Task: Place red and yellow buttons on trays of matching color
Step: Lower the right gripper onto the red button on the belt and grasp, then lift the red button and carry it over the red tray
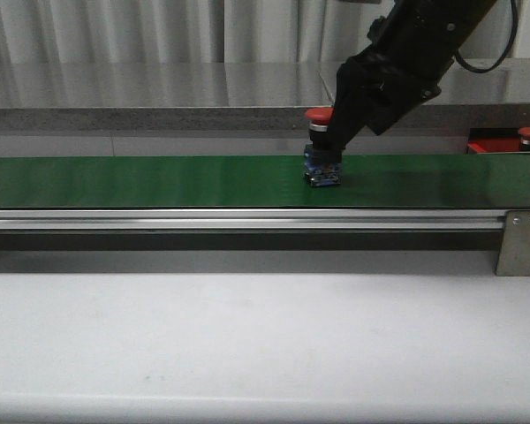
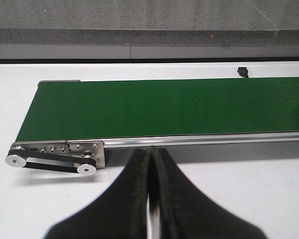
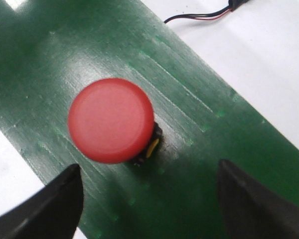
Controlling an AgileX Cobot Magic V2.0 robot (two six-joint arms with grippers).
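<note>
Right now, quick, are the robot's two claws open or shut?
Left gripper: shut, holding nothing.
Right gripper: open, hovering over the red button on the green belt, not gripping it yet.

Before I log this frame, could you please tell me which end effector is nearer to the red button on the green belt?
Right. The right end effector hangs open directly over the red button on the green belt. The left end effector is shut, near the belt's other end.
</note>
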